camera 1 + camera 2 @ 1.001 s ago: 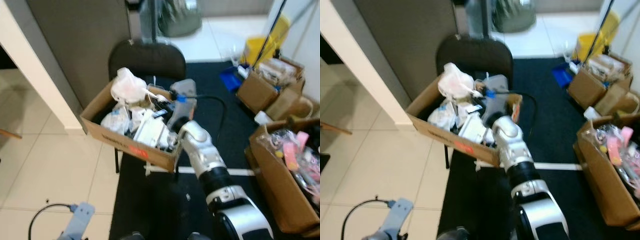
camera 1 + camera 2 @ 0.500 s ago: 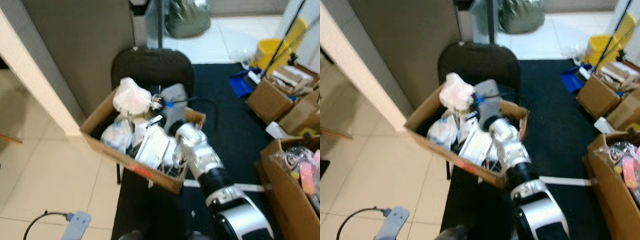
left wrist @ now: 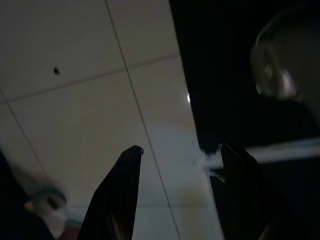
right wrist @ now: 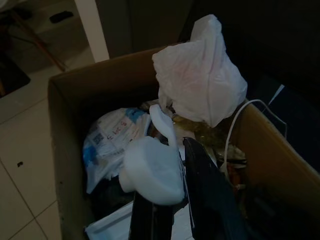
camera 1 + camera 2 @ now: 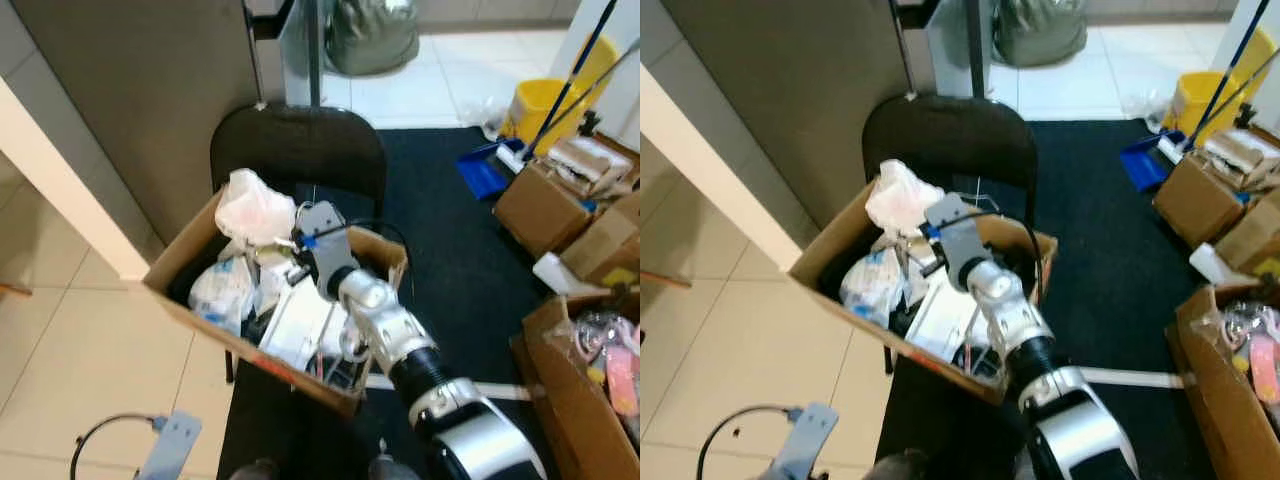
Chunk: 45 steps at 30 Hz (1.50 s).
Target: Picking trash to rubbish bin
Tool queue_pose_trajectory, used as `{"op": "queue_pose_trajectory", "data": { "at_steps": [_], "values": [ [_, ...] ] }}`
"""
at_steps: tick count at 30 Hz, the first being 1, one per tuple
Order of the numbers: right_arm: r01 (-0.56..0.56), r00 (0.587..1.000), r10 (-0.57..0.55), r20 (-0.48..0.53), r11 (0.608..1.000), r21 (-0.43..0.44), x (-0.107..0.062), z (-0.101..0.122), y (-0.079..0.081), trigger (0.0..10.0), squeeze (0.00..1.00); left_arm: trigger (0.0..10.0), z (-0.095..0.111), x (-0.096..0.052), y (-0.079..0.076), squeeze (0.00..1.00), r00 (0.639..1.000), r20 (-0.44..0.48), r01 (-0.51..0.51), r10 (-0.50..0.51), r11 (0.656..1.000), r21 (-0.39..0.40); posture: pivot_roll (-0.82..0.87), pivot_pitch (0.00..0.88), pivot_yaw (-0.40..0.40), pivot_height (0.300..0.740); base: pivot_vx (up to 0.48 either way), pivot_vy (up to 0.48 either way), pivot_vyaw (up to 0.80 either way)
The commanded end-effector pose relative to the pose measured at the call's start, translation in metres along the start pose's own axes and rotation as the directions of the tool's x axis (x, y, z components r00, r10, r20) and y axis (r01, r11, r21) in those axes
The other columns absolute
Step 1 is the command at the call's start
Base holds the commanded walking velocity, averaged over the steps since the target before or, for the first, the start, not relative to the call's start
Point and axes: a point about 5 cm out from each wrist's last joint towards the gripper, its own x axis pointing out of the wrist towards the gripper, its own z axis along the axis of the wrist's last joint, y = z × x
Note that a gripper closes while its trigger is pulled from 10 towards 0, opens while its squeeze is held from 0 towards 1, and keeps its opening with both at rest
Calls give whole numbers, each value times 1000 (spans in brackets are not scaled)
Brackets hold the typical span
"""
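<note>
An open cardboard box [image 5: 205,335] full of trash serves as the bin and rests on a black chair [image 5: 300,140]. A knotted white plastic bag [image 5: 255,205] tops the pile at the far side, with printed wrappers and white packaging below it. My right arm reaches into the box, and my right gripper [image 4: 172,167] is shut on a smooth, rounded white piece of trash [image 4: 152,170] just above the pile, near the white bag [image 4: 200,80]. My left gripper [image 3: 179,149] hangs idle and open over the tile floor, beside the black mat.
Brown cardboard boxes [image 5: 540,205] stand at the right, one with pink items [image 5: 585,400] close by. A yellow mop bucket [image 5: 545,100], a blue dustpan [image 5: 485,170] and a grey-green sack [image 5: 372,35] lie beyond. A grey partition [image 5: 130,110] borders the left.
The camera has shifted. My right gripper has moved from the box's far right corner toward its middle, closer to the white bag, still holding the white piece.
</note>
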Motion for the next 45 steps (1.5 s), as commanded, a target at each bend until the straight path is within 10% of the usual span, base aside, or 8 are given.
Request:
{"op": "queue_pose_trajectory", "data": {
  "at_steps": [1,16,17,21,28,36,45],
  "values": [
    [-17,1000,17,-15,1000,26,-1,-5,5,10000,1000,10000,-17,-5,19,0,999,-40,-24,23,1000,-5,70,107,120,740,0,0,0],
    [-3,999,-3,53,993,120,-2,4,-5,10000,1000,10000,-42,-15,42,0,994,-94,-58,58,998,-2,70,107,120,740,0,0,0],
    [-20,997,7,80,987,157,-4,6,-6,10000,0,10000,-41,-14,40,0,994,-96,-59,58,998,-6,70,107,120,740,0,0,0],
    [-47,992,22,123,977,208,-6,10,-8,10000,0,10000,-39,-13,36,0,994,-97,-59,58,998,-11,70,107,120,740,0,0,0],
    [-372,885,189,426,837,402,-41,27,-22,10000,0,10000,-20,-6,22,0,995,-84,-51,50,998,-21,69,112,126,740,-190,0,0],
    [-501,847,348,403,777,382,-67,-8,-19,10000,0,10000,-18,-5,21,0,995,-84,-47,46,999,-14,59,117,119,740,-315,0,0],
    [-520,854,381,354,654,549,-109,-59,-30,10000,0,10000,-27,-7,22,0,994,-99,-44,43,999,-7,54,128,120,740,-322,0,0]
  ]
}}
